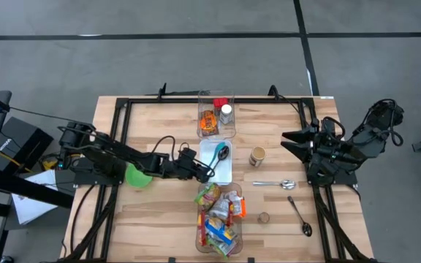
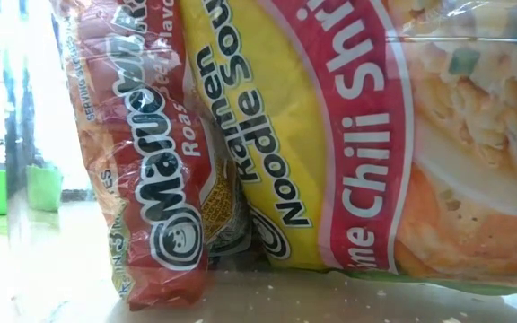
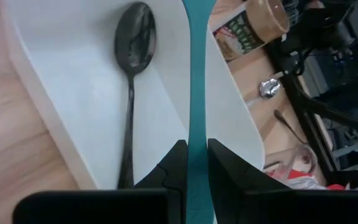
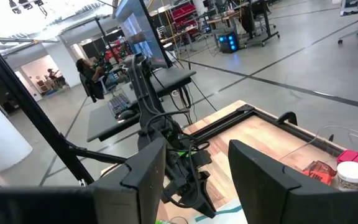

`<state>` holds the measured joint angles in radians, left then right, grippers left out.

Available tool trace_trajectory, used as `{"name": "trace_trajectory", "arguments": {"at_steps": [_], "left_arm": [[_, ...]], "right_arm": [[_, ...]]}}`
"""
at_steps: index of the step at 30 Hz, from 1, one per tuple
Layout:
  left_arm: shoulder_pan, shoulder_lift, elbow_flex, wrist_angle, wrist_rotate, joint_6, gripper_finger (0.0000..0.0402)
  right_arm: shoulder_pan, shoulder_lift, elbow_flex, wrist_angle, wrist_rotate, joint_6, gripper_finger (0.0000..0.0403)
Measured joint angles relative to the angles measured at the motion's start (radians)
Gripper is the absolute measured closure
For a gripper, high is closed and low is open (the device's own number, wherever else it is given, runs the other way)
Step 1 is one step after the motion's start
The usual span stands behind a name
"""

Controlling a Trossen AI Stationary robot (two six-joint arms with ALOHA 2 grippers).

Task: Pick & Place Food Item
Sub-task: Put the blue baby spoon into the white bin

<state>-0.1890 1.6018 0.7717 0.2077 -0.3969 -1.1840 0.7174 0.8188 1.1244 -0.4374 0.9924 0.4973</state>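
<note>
Left tool (image 3: 191, 171) closed on the handle of a teal utensil (image 3: 197, 93), whose thin edge runs straight over the white tray (image 3: 61, 81) at mid-surface; a black spoon (image 3: 132, 74) lies flat in the tray beside it. Food items: crinkled ramen packets (image 1: 218, 215), one yellow-and-red, one orange, fill the clear bin (image 1: 199, 237) at the near edge of the surface; a second clear bin (image 1: 232, 124) at the far edge holds an orange packet (image 1: 208, 121) and a white-lidded jar (image 1: 226, 112). A green bowl (image 1: 139, 176) sits under the left arm. A small jar (image 1: 257, 155), a silver spoon (image 1: 275, 183) and a dark spoon (image 1: 300, 215) lie on open wood between the tray and the right tool (image 4: 194, 180), which is parked at the right edge, fingers parted and empty.
</note>
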Motion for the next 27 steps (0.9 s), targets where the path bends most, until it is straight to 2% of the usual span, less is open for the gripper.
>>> {"name": "trace_trajectory", "arguments": {"at_steps": [14, 27], "left_arm": [[0.046, 0.002, 0.0, -0.008, 0.048, 0.079, 0.037], [0.045, 0.012, -0.001, -0.008, 0.075, 0.081, 0.0369]], "right_arm": [[0.0, 0.0, 0.0, -0.005, 0.0, 0.0, 0.0232], [0.0, 0.0, 0.0, -0.005, 0.0, 0.0, 0.0232]]}}
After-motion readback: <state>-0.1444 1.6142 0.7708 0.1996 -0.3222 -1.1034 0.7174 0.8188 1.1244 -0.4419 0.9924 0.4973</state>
